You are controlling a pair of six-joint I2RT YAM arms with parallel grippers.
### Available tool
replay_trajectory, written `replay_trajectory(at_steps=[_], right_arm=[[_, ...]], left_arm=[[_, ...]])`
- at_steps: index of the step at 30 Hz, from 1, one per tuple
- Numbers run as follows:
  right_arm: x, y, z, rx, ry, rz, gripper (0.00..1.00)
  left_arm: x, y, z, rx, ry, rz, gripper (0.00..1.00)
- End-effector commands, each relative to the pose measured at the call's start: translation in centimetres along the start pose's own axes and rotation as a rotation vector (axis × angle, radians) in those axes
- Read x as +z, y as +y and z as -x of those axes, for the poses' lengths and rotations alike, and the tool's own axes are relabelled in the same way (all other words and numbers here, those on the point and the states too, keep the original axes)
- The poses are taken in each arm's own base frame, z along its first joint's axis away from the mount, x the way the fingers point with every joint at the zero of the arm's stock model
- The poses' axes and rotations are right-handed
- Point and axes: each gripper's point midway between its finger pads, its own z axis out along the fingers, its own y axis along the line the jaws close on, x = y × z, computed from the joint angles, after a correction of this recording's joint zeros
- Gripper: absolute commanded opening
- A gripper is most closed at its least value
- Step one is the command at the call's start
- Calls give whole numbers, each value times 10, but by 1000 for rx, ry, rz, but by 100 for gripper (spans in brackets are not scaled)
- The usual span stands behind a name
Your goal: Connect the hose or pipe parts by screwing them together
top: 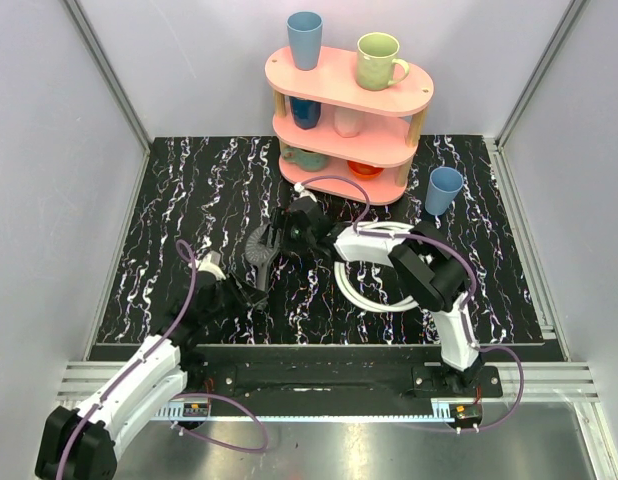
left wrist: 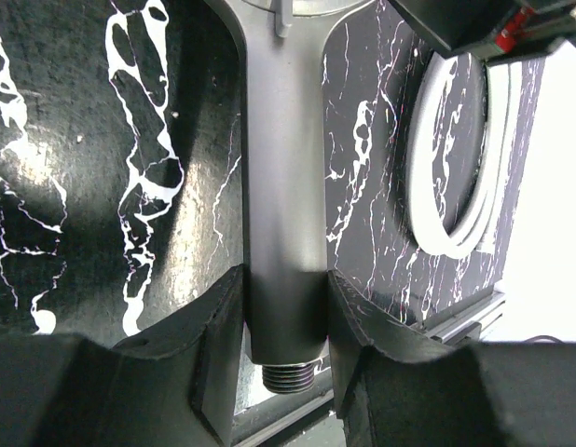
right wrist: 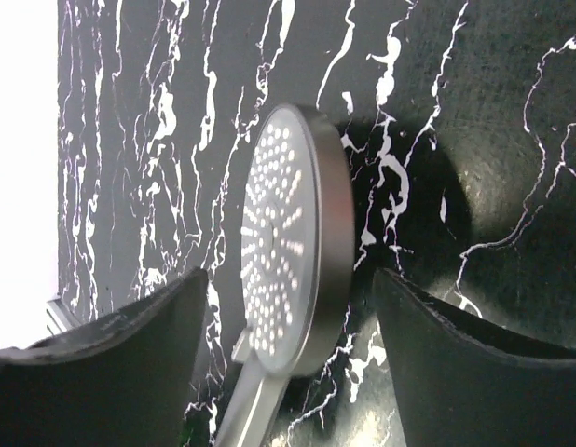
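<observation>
Grey round-faced shower head with a dark handle point(top: 261, 250) is held just above the black, white-veined tabletop point(top: 169, 220), left of centre. You are pinching its handle with the left gripper point(left wrist: 283, 298), jaws clamped on either side just above the threaded end. Your right gripper point(right wrist: 288, 289) is straddling the perforated disc with its jaws apart, a gap showing on each side.

The long white flexible hose point(top: 354, 290) is lying coiled just beside, untouched. I judge you are securing the head, with no threading begun yet. The next move is calling for a hose end fitting brought square onto that thread.

The left wrist view is showing the thread poking clear past the jaws, which the top view is hiding. The right wrist view alone is showing the gaps around the disc. The top view is showing most of the coil, but I cannot make out a fitting.
</observation>
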Motion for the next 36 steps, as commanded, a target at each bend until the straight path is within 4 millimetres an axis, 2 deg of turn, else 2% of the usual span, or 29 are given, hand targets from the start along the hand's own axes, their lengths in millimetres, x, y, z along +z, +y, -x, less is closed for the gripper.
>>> replay_trajectory(at_steps=[1,4,5,6,7,8,9,10,11,12,13,14,15,16,18,20,21,22,27,30,36], right_arm=[[14,8,15,-3,-25,42,75],[18,4,19,19,-25,45,58],[17,4,23,31,-16,61,44],[15,7,28,43,-22,83,38],[12,6,28,46,-19,96,29],[4,13,37,49,-23,137,22],[-2,23,45,43,-42,183,5],[-8,24,47,42,-42,202,0],[-22,38,57,31,-53,250,0],[-30,44,66,18,-73,276,0],[-48,58,74,-4,-81,327,0],[-57,65,79,-33,-94,354,0],[-69,74,88,-52,-118,395,0],[-89,86,89,-75,-113,457,0],[-111,100,99,-86,-133,548,0],[-139,115,96,-94,-107,652,0],[-154,129,101,-124,-140,730,0],[-168,133,93,-143,-126,781,0],[-215,164,89,-179,-124,987,0],[-234,171,82,-186,-104,1079,0],[-238,172,81,-177,-103,1091,0]], left_arm=[[-5,-25,7,33,-30,-114,0],[-8,-31,9,49,-32,-137,0],[-9,-35,11,56,-35,-146,0],[-10,-35,11,63,-30,-137,3],[-11,-34,13,67,-34,-124,9],[-13,-40,18,75,-41,-126,26],[-15,-38,17,86,-31,-105,35],[-16,-41,19,96,-32,-103,49],[-20,-51,25,111,-44,-117,67],[-24,-54,27,128,-45,-119,73],[-28,-62,27,144,-38,-147,77],[-34,-76,34,160,-53,-181,85],[-40,-85,36,191,-59,-215,88],[-48,-101,36,217,-50,-273,91],[-59,-120,37,267,-49,-350,93],[-71,-138,36,303,-39,-431,93],[-76,-144,36,317,-43,-460,92],[-81,-151,34,331,-33,-497,92],[-95,-179,37,327,-59,-646,88],[-103,-193,39,298,-75,-734,84],[-116,-211,40,275,-89,-872,78]])
